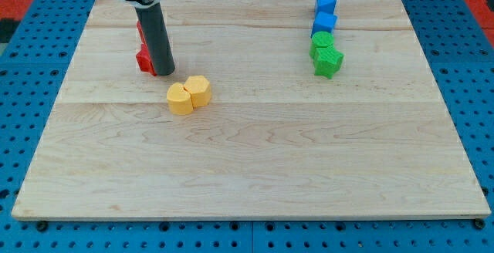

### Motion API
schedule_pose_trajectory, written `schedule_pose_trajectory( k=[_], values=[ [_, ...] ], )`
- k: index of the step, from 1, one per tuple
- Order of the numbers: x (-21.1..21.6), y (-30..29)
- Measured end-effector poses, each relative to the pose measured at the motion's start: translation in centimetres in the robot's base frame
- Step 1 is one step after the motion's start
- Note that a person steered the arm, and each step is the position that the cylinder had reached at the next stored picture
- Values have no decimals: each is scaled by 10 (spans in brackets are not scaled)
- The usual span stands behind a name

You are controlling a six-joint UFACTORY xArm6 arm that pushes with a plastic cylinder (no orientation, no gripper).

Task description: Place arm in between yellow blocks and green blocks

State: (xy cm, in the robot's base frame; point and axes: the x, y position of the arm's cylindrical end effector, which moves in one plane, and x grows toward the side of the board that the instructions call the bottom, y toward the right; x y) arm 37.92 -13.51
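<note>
My arm enters from the view's top as a dark, upright cylindrical rod. My tip (164, 73) rests on the pale wooden board (255, 168), in its upper-left part, well in from the board's left edge and well below its top edge. The rod leans slightly toward the view's left as it rises.

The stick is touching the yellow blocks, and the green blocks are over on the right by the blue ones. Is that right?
Not quite. In the camera view my tip is not touching the yellow blocks; it sits up and to the view's left of them, right against the red blocks. The rest holds: the green blocks are on the view's right, just below the blue blocks.
</note>
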Motion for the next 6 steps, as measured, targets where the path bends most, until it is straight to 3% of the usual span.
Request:
schedule_pose_trajectory(
  k=[3,4,5,6],
  values=[
    [-23,-20],
    [-10,24],
    [-1,123],
    [7,175]
  ],
)
